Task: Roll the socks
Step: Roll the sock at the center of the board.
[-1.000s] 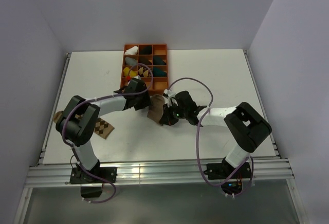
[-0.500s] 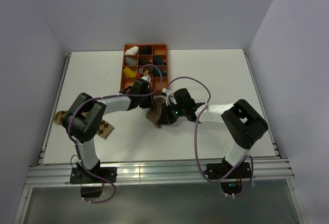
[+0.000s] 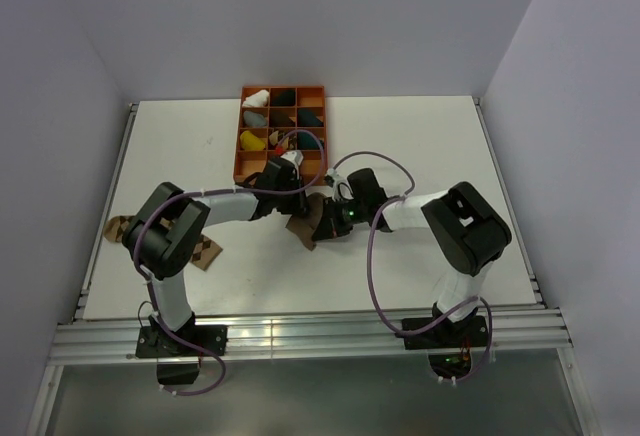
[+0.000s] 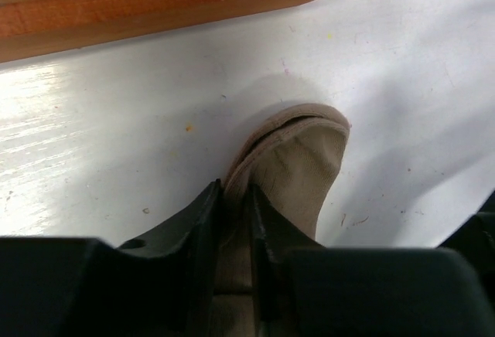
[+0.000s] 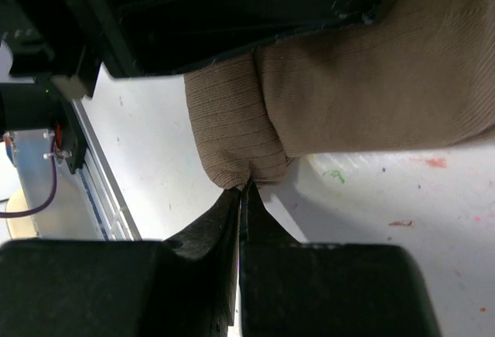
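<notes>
I work on the table (image 3: 450, 156) in the bare patch short of the tray (image 3: 283, 87), which sits just past both sets of fingers. The argyle sock (image 3: 203, 249) waits well to the left of the left ones. The tan sock (image 4: 309, 159) lies between the arms. My left fingers (image 4: 251, 217) pinch it, toe poking beyond their tips, anchoring it for rolling, I judge. My right fingers (image 5: 241, 202) are pressed together, tips against its ribbed fold; whether fabric is caught I cannot tell.
</notes>
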Controlling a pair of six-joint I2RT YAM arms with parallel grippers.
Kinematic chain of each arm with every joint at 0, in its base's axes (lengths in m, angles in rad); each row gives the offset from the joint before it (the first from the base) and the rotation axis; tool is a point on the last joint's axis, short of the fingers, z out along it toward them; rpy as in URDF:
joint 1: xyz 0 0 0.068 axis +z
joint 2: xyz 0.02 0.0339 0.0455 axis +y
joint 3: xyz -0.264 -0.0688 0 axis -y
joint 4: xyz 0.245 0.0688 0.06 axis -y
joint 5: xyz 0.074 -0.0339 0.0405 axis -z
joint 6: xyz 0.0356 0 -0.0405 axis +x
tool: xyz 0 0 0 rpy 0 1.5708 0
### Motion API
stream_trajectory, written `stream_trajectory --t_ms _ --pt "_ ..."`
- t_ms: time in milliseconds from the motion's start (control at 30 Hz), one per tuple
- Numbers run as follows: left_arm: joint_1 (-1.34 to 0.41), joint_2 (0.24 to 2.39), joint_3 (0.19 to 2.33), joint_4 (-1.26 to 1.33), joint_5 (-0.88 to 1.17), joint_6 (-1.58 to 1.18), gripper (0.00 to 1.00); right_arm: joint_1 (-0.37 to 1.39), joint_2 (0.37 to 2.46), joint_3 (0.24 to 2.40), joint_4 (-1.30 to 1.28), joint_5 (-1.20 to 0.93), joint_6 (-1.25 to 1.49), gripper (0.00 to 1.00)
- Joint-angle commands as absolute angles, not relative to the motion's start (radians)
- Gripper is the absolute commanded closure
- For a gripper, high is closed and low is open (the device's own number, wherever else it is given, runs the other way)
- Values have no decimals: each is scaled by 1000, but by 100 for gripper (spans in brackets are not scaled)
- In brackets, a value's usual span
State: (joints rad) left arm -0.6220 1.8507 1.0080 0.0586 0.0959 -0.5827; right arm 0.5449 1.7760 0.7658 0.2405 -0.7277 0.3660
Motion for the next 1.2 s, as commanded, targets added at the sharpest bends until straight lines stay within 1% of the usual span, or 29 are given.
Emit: stream_trajectory --t_ms 0,67,167,200,267,300,367,400,467,533,667,700,867,1000,1167 --pt "-632 1844 1006 77 84 -564 72 531 1813 807 224 -721 368 100" --pt "-632 1829 1012 75 63 -568 69 531 1835 810 230 -722 379 100" --pt "-632 1798 1020 65 22 -615 58 529 1853 810 235 -733 390 100" --pt "-632 1790 1022 58 -21 -633 50 529 1853 811 230 -730 391 100" --pt "-629 1752 1017 45 -76 -678 44 529 1852 813 226 -729 394 100" --pt "-629 1737 1005 44 -113 -725 34 529 1850 815 219 -726 391 100" --pt "-624 1688 989 44 -141 -770 25 529 1848 822 203 -718 394 100" --pt "-623 1672 979 49 -146 -799 17 529 1845 825 196 -713 393 100" --pt "-621 1635 974 37 -163 -828 15 529 1844 831 186 -712 399 100" --pt "-621 1609 970 3 -205 -862 16 529 1841 838 176 -716 400 100" --pt "-621 1501 888 -83 -242 -1038 21 529 1833 853 166 -713 405 100" --pt "-621 1484 834 -80 -230 -1067 25 531 1832 853 164 -712 405 100" --pt "-623 1416 668 50 -114 -1236 30 531 1838 870 143 -706 403 100" --pt "-666 1397 600 101 -162 -1295 31 532 1844 879 137 -696 405 100" --pt "-704 1405 603 126 -224 -1316 31 535 1842 894 115 -687 396 100"
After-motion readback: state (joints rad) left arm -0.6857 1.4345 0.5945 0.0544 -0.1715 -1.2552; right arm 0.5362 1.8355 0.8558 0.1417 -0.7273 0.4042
